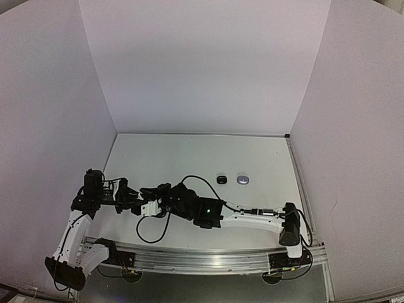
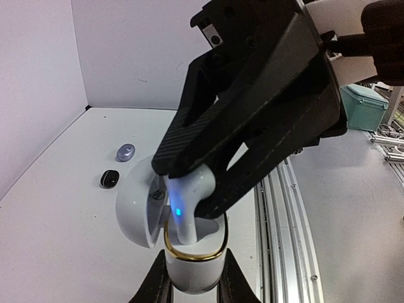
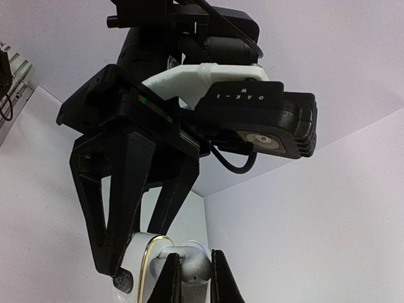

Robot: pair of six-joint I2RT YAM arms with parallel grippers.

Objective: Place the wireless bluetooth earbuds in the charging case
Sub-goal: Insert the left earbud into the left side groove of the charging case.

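My left gripper [image 2: 194,282] is shut on the white charging case [image 2: 192,271], which has a gold rim and stands upright with its lid [image 2: 134,202] swung open to the left. From above, my right gripper [image 3: 194,279] is shut on a white earbud [image 2: 184,205] with a blue light lit on it. The earbud's lower end reaches down inside the gold rim into the case's well. In the right wrist view the earbud [image 3: 197,268] sits between the two fingers, next to the rim of the case [image 3: 136,265]. In the top view both grippers meet near the table's front left [image 1: 167,201].
A small black pebble-like case [image 1: 221,179] and a silvery grey one [image 1: 242,180] lie side by side, closed, on the white table [image 1: 189,158], beyond the arms. White walls enclose three sides. A metal rail [image 1: 208,259] runs along the near edge.
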